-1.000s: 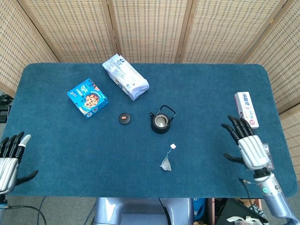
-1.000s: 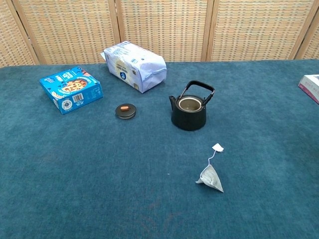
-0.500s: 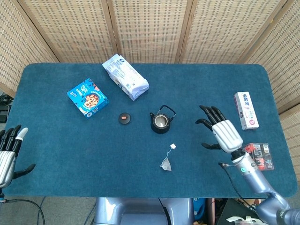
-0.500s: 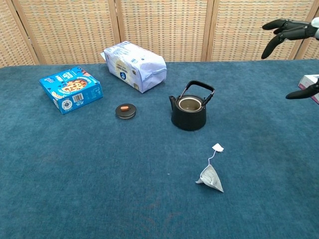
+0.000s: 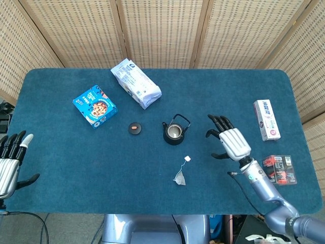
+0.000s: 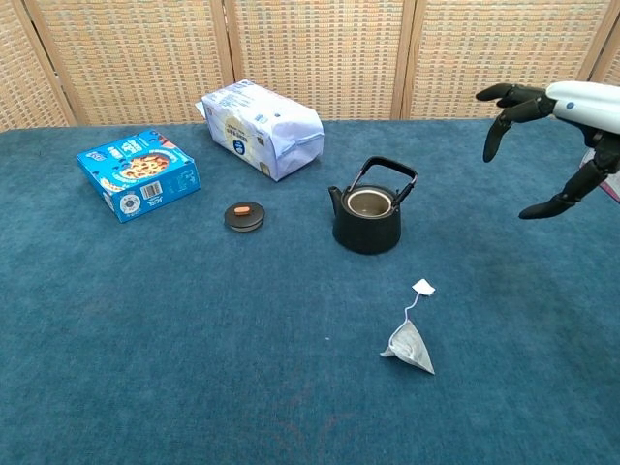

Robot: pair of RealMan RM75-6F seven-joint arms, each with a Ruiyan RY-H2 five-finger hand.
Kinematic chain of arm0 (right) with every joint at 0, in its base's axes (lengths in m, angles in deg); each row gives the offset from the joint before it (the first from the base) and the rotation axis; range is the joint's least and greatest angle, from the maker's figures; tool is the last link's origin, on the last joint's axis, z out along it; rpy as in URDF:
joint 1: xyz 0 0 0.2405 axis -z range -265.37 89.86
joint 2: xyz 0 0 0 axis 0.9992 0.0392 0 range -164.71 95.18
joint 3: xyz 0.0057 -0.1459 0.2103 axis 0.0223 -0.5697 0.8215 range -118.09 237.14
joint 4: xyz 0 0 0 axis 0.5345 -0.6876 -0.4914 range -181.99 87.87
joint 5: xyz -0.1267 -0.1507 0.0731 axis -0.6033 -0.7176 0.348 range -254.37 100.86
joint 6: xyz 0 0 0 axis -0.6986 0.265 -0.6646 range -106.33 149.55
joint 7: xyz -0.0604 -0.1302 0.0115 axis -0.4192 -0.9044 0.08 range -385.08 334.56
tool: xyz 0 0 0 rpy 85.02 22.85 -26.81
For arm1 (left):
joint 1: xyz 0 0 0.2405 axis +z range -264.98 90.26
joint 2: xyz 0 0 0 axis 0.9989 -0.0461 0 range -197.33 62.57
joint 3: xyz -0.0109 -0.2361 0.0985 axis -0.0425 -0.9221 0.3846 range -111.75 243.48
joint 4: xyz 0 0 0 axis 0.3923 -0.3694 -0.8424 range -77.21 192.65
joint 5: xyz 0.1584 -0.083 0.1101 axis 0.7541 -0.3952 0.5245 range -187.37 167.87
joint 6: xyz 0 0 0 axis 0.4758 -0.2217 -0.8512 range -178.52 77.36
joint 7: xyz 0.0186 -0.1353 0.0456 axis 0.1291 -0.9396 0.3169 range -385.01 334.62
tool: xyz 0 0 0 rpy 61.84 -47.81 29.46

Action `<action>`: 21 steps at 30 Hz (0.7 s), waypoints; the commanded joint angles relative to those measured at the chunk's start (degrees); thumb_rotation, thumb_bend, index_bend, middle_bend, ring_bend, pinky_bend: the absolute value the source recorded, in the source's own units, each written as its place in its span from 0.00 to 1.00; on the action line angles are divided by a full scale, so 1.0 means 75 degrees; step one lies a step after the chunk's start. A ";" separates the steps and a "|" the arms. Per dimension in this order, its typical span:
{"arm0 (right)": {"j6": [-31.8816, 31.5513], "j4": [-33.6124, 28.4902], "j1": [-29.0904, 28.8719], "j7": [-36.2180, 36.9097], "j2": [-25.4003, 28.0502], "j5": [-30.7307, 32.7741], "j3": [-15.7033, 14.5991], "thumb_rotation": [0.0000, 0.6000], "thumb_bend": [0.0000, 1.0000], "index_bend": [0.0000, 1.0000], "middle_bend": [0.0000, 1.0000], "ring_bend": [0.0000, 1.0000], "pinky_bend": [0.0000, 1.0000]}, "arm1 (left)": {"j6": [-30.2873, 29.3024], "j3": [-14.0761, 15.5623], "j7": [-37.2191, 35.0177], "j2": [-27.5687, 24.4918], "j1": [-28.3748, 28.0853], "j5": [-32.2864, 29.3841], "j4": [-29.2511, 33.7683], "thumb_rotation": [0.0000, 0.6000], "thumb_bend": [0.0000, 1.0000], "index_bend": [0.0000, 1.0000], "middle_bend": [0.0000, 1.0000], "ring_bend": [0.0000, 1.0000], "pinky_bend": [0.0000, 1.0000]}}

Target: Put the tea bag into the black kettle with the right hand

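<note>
Right robot hand (image 5: pixel 231 143) spread, empty, right of small black cast-iron kettle (image 5: pixel 174 131), white pyramid tea bag (image 5: pixel 180 177) nearer on bench (image 5: pixel 61 168), left robot hand (image 5: pixel 9 162) spread, far left.

Sitting mid-table: kettle (image 5: pixel 174 131), with lid (image 5: pixel 134 128) lying apart to its left. Lying nearer the front edge, just right of the kettle: tea bag (image 5: pixel 180 177). Hovering right of the kettle, touching nothing: right hand (image 5: pixel 230 143).

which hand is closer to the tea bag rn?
Right. The right hand hovers open right of the kettle. The left hand sits at the table's far left edge.
</note>
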 commanded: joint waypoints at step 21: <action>0.0601 0.1110 -0.0561 -0.0947 -0.1335 0.0686 -0.0142 1.00 0.17 0.43 0.02 0.00 0.00 | 0.0254 -0.0019 0.0147 0.0071 -0.0191 -0.0231 -0.0022 1.00 0.07 0.00 0.00 0.00 0.00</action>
